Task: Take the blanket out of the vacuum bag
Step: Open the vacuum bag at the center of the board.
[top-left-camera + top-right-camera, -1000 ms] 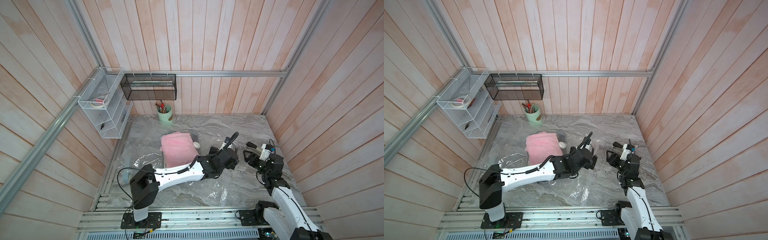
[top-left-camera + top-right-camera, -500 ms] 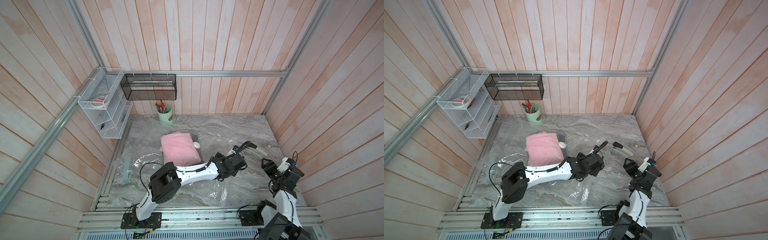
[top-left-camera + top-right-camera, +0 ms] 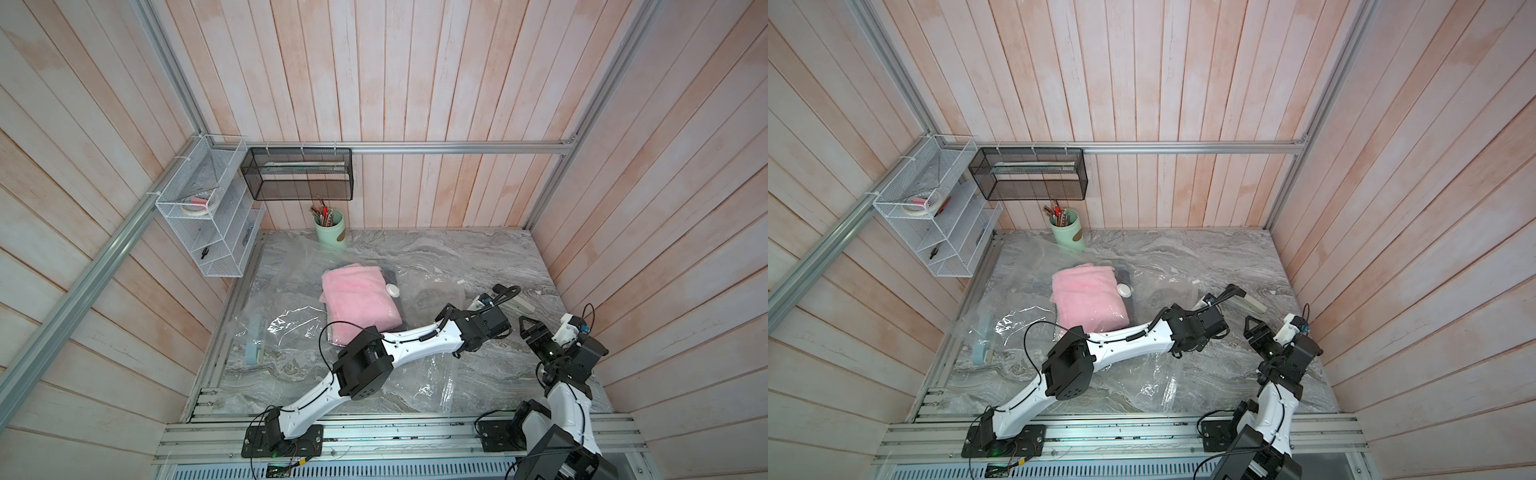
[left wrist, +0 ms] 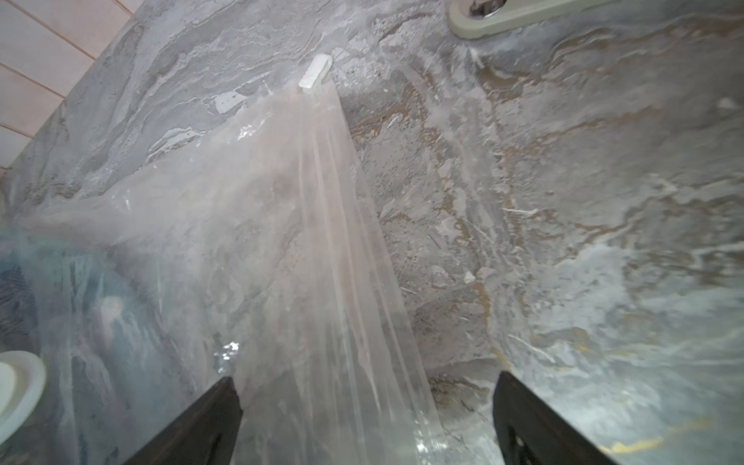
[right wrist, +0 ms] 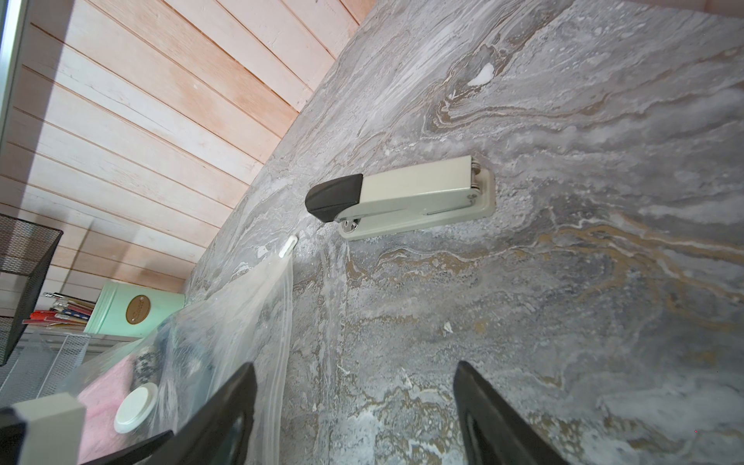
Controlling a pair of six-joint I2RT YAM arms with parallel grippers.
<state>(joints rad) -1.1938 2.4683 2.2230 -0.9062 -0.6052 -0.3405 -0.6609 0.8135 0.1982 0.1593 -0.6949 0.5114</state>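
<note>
The vacuum bag (image 3: pixel 291 328) is a large crinkly clear sheet spread over the marble table (image 3: pixel 478 253). Inside it lies the folded pink blanket (image 3: pixel 359 305), with the round white valve cap (image 3: pixel 392 290) beside it. My left arm reaches across the bag to the right. My left gripper (image 4: pixel 364 382) is open, its jaws either side of the bag's pleated edge (image 4: pixel 334 241), which ends at a small white slider (image 4: pixel 316 76). My right gripper (image 3: pixel 530 328) hangs open over bare marble at the right, holding nothing. In the right wrist view one finger (image 5: pixel 237 398) overlaps the bag's edge.
A beige stapler (image 3: pixel 517 305) lies just behind the two grippers. A green pen cup (image 3: pixel 330 228) stands at the back wall under a black mesh shelf (image 3: pixel 297 174). A white wire rack (image 3: pixel 208 224) hangs on the left wall. A pale blue object (image 3: pixel 254 349) lies at the bag's left end.
My left arm has lowered its gripper, its elbow moving toward the middle. My right arm has pulled back toward the front right, away from the left gripper.
</note>
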